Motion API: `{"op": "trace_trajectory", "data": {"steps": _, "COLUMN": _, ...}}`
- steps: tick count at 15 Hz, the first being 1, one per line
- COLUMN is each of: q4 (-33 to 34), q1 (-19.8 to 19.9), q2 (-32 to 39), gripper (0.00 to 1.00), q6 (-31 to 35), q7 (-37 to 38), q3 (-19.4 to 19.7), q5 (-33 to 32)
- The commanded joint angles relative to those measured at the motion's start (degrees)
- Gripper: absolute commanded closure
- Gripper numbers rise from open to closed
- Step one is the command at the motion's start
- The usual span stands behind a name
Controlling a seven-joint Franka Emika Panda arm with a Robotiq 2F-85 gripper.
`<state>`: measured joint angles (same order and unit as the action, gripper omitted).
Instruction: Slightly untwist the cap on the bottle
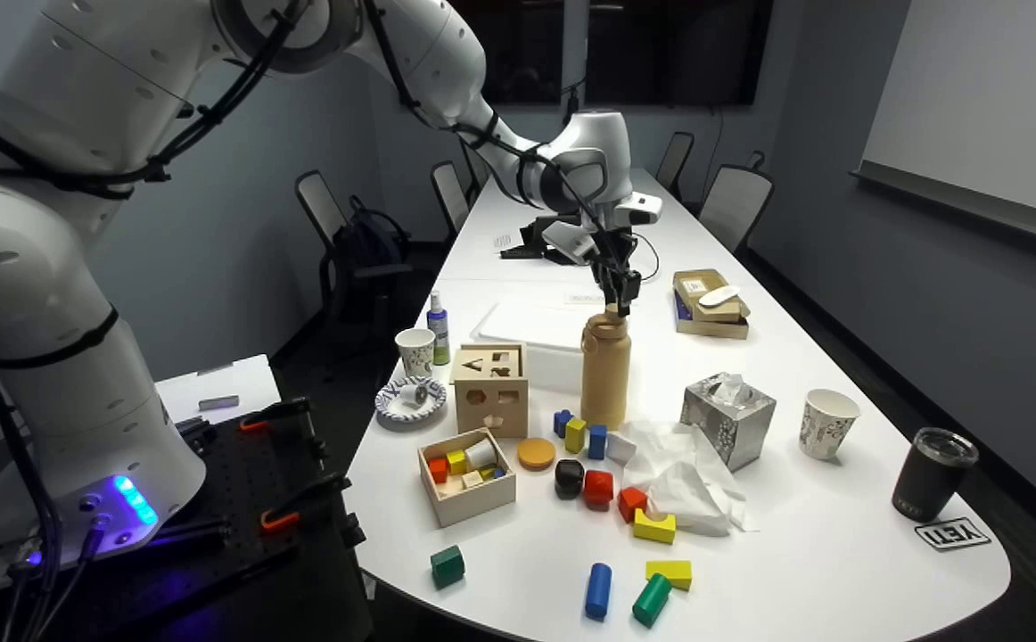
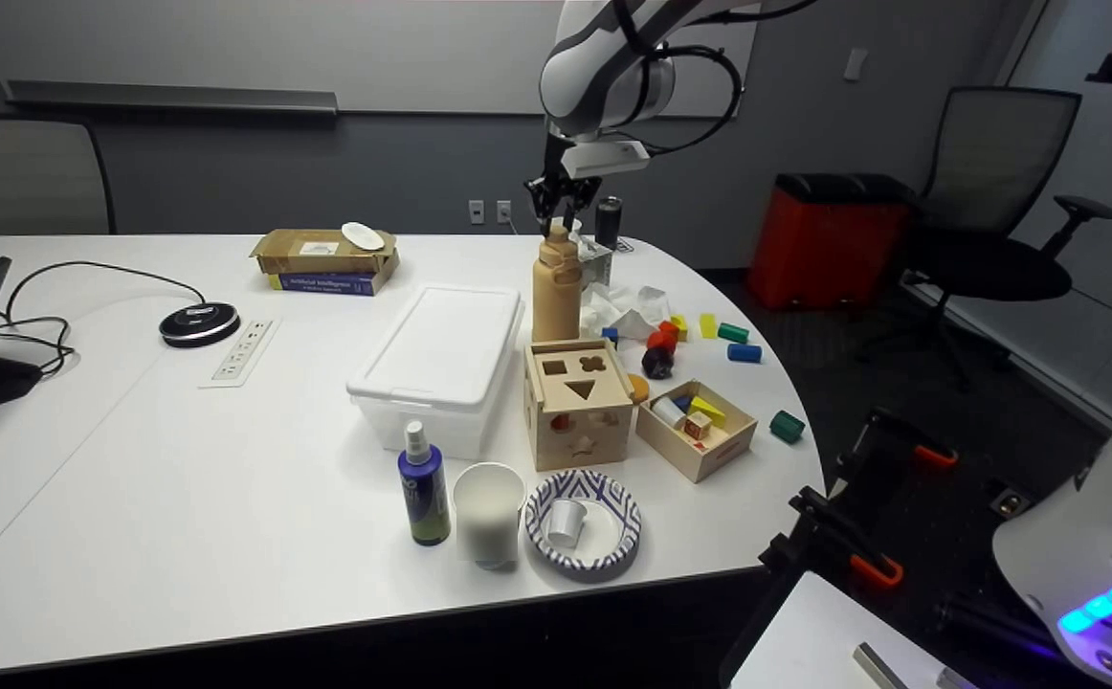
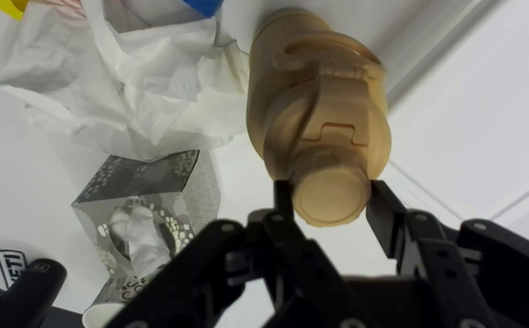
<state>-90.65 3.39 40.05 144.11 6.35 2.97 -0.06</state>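
The tall tan bottle (image 1: 605, 382) stands upright on the white table; it also shows in an exterior view (image 2: 556, 295). Its small round tan cap (image 3: 331, 197) is at the top, over the wider lid with a carry loop on the bottle (image 3: 267, 91) in the wrist view. My gripper (image 1: 619, 301) is above the bottle, pointing down. In the wrist view the two black fingertips of the gripper (image 3: 331, 189) are on opposite sides of the cap, with no gap seen between fingers and cap. The gripper is shut on the cap.
A wooden shape box (image 2: 578, 411) and a lidded clear bin (image 2: 436, 354) stand beside the bottle. Crumpled paper (image 1: 687, 481), a tissue box (image 1: 730, 423) and several coloured blocks (image 1: 598, 487) lie near it. A paper cup (image 1: 826, 423) and black cup (image 1: 933, 473) are farther off.
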Motion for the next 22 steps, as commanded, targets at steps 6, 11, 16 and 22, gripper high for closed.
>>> {"op": "trace_trajectory", "data": {"steps": 6, "q4": 3.3, "q1": 3.7, "q2": 0.7, "gripper": 0.80, "q6": -7.2, "q7": -12.2, "q3": -4.4, "q5": 1.9}}
{"op": "trace_trajectory", "data": {"steps": 11, "q4": 5.9, "q1": 3.6, "q2": 1.4, "gripper": 0.80, "q6": -11.3, "q7": -18.3, "q3": -4.9, "q5": 0.6}}
{"op": "trace_trajectory", "data": {"steps": 16, "q4": 10.4, "q1": 3.3, "q2": 3.5, "gripper": 0.80, "q6": -15.1, "q7": -23.2, "q3": -4.9, "q5": -0.4}}
{"op": "trace_trajectory", "data": {"steps": 22, "q4": 18.0, "q1": 3.3, "q2": 7.3, "gripper": 0.80, "q6": -20.8, "q7": -30.2, "q3": -6.1, "q5": -1.2}}
